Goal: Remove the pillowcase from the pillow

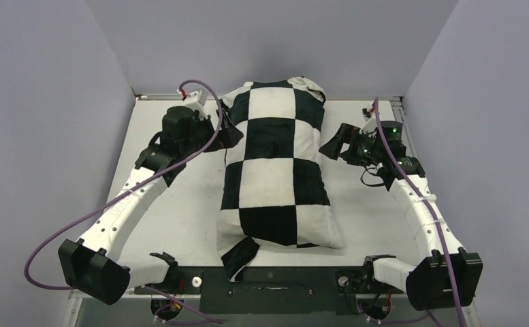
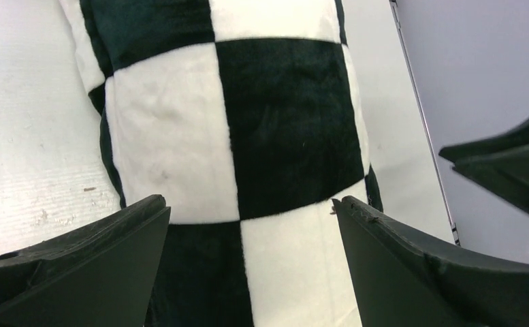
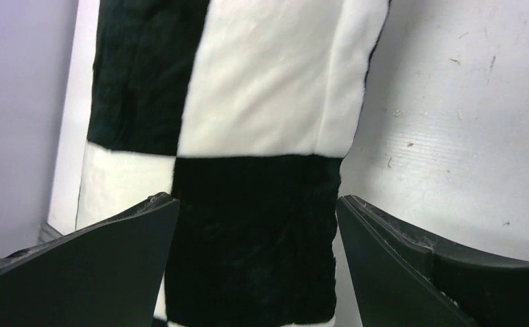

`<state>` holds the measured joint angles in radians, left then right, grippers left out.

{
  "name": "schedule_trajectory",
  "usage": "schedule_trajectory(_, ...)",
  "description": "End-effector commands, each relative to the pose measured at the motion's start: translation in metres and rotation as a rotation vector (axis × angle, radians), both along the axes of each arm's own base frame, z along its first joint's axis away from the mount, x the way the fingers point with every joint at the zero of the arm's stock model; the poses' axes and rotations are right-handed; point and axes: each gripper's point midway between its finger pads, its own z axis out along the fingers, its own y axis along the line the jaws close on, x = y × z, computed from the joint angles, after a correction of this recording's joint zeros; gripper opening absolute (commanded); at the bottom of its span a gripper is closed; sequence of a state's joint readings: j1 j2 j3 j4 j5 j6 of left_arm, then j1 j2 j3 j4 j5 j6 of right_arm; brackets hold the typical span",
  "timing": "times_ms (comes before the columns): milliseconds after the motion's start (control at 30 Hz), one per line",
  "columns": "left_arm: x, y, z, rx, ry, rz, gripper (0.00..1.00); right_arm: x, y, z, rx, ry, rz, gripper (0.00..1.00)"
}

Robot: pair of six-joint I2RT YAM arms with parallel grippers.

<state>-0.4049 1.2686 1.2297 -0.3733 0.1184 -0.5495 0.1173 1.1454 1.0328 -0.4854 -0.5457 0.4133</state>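
One checkered pillowcase (image 1: 278, 170), stuffed full, lay lengthwise in the middle of the white tabletop (image 1: 180, 211), with a loose flap trailing from its near left corner. At the pillowcase's left edge, toward its far end, the left claw (image 1: 229, 134) stood released, spread wide and grasping nothing. Just beside the pillowcase's right edge, the right claw (image 1: 332, 144) was likewise spread and empty, facing the fabric.

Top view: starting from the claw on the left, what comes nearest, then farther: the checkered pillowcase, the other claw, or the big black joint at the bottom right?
From the left gripper:
1. The pillowcase, right beside it, mid-table.
2. The right gripper, across the pillowcase on its other side.
3. The black joint, far off at the near right corner.
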Motion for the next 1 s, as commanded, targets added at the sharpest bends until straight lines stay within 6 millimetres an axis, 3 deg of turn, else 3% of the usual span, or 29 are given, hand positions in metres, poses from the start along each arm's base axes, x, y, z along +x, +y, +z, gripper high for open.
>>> schedule_trajectory(0,-0.021,0.000,-0.018,0.007,0.047,-0.043,0.96,0.038,0.001,0.015,0.177,-0.075,-0.063,0.90)
schedule_trajectory(200,-0.026,-0.007,-0.027,-0.012,0.075,-0.078,0.96,0.074,0.006,-0.016,0.242,-0.060,-0.088,0.90)
schedule_trajectory(333,-0.023,-0.009,-0.040,-0.012,0.097,-0.074,0.96,0.085,0.015,-0.049,0.277,-0.019,-0.070,0.90)
schedule_trajectory(433,-0.020,-0.013,-0.051,-0.014,0.119,-0.081,0.96,0.087,0.023,-0.070,0.328,0.019,-0.055,0.90)
schedule_trajectory(600,-0.011,-0.022,-0.077,-0.018,0.166,-0.093,0.96,0.077,0.051,-0.087,0.444,0.045,0.013,0.90)
schedule_trajectory(700,-0.009,-0.031,-0.098,-0.034,0.201,-0.098,0.96,0.069,0.069,-0.093,0.483,0.053,0.063,0.97)
schedule_trajectory(767,-0.011,-0.038,-0.113,-0.041,0.234,-0.110,0.96,0.062,0.073,-0.097,0.516,0.061,0.081,0.88)
schedule_trajectory(833,-0.014,-0.045,-0.129,-0.040,0.269,-0.122,0.96,0.057,0.077,-0.090,0.544,0.049,0.108,0.70)
schedule_trajectory(967,-0.017,-0.056,-0.152,-0.051,0.318,-0.146,0.97,0.053,0.077,-0.073,0.523,0.015,0.138,0.26)
